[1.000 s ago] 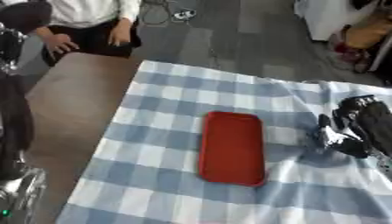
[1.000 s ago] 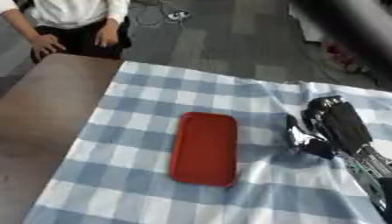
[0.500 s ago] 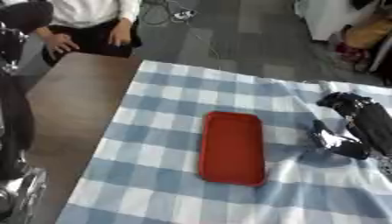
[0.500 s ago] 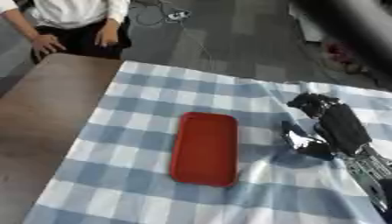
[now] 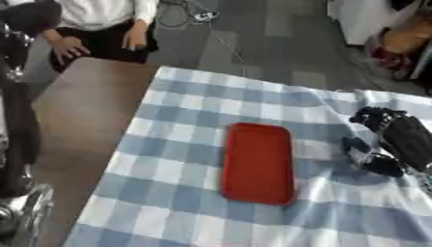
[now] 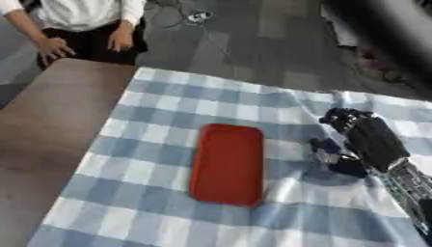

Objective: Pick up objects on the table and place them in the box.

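1. Here, a brown table (image 6: 50, 130) has a blue and white checked cloth (image 6: 168, 207) over its right part.
2. The left part of the tabletop is bare wood.
3. A flat red thing with round corners (image 6: 226, 164) lies on the cloth, near the middle of the cloth. It looks like a shallow red tray or lid, and I cannot tell which.
4. Its long sides run from the near edge of the table toward the far edge.
5. The robot's right hand (image 6: 364, 140) is over the cloth near the right edge of the table, just to the right of the red thing and not touching it.
6. Its fingers (image 6: 339, 116) are curled in, and the thumb sticks out to the left, down by the cloth.
7. I cannot tell if there is something small inside the curled hand, as it is all dark there.
8. The cloth is bumpy and wrinkled beside the hand.
9. The robot's left arm (image 5: 17, 144) shows at the left edge of the left eye view, black on top and silver at the bottom.
10. Its hand points up.
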Robot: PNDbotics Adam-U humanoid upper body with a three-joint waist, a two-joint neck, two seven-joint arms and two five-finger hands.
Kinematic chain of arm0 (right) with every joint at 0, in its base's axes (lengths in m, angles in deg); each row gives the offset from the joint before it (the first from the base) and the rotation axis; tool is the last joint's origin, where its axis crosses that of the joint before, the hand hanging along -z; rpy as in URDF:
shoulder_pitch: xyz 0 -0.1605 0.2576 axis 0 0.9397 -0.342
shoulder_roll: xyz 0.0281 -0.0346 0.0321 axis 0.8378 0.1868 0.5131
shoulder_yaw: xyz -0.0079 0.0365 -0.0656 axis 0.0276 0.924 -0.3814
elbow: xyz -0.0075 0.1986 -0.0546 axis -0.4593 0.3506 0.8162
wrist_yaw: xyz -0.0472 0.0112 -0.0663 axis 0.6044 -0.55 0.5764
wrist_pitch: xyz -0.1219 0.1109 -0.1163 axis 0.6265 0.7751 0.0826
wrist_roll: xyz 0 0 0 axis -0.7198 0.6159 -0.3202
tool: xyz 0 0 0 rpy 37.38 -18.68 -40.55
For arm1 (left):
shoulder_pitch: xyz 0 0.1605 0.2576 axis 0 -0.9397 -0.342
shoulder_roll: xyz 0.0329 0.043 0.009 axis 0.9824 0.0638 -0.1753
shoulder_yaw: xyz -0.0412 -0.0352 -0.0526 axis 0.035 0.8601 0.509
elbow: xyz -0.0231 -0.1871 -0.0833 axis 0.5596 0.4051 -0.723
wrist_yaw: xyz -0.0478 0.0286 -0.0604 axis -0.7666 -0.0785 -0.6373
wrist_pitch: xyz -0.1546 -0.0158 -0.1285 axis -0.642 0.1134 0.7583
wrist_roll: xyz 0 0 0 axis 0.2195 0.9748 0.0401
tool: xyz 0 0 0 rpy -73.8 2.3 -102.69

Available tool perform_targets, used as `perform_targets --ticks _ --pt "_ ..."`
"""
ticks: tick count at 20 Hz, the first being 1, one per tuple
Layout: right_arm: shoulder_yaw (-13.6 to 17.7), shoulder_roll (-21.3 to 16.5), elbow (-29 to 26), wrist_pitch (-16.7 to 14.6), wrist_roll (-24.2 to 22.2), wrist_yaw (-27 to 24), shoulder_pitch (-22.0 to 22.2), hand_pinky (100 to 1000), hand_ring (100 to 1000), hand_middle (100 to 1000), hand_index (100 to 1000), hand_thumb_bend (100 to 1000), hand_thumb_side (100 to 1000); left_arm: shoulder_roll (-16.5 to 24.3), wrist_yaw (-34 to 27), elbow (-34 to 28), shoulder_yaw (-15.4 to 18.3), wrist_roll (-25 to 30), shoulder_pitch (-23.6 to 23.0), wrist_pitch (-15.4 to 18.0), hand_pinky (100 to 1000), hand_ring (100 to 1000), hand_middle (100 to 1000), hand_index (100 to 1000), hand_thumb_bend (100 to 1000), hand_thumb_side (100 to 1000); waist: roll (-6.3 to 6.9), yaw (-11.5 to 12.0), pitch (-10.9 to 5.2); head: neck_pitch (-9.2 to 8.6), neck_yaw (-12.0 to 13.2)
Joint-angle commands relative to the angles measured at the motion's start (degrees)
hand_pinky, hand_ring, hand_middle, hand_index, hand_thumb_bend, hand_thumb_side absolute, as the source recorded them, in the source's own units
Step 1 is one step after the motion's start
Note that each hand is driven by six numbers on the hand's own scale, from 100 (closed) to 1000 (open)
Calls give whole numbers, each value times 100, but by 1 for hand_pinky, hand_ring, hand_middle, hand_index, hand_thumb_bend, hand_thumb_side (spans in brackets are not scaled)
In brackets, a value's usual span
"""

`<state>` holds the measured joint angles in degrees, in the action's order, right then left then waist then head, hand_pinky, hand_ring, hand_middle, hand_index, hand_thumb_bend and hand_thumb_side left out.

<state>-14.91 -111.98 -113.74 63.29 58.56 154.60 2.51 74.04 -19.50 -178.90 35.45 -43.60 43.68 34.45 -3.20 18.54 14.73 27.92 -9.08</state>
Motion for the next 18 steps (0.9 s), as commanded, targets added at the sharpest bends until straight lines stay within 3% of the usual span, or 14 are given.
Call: perform_targets --ticks 1,6,8,16,17,18 --pt "55 -143 -21 46 -125 74 -117 332 601 686 753 233 1000 57 13 -94 -9 -6 75 -3 782 698 879 908 211 803 9 12 -123 -3 44" --pt "129 -101 239 232 -218 244 -88 345 591 680 752 246 1000 51 16 -94 -6 -11 83 0 782 698 880 910 210 804 2 29 -106 -5 58" --pt "127 -125 274 352 -288 376 -63 282 556 650 719 267 1000 60 16 -94 -7 -10 75 -1 782 699 881 910 208 806 -4 25 -104 4 60" --pt "27 -202 -4 512 -747 575 70 230 514 621 682 294 1000 74 13 -94 -12 0 63 -5 782 699 880 909 209 804 -3 4 -120 22 65" --pt "27 -199 -10 515 -765 577 90 224 510 619 680 343 1000 74 13 -94 -12 1 62 -5 782 699 880 909 210 808 -3 2 -122 21 68" --pt "26 -191 -7 516 -776 578 112 224 510 619 680 301 1000 74 12 -94 -12 1 62 -4 782 699 880 909 209 804 -2 1 -124 20 71"
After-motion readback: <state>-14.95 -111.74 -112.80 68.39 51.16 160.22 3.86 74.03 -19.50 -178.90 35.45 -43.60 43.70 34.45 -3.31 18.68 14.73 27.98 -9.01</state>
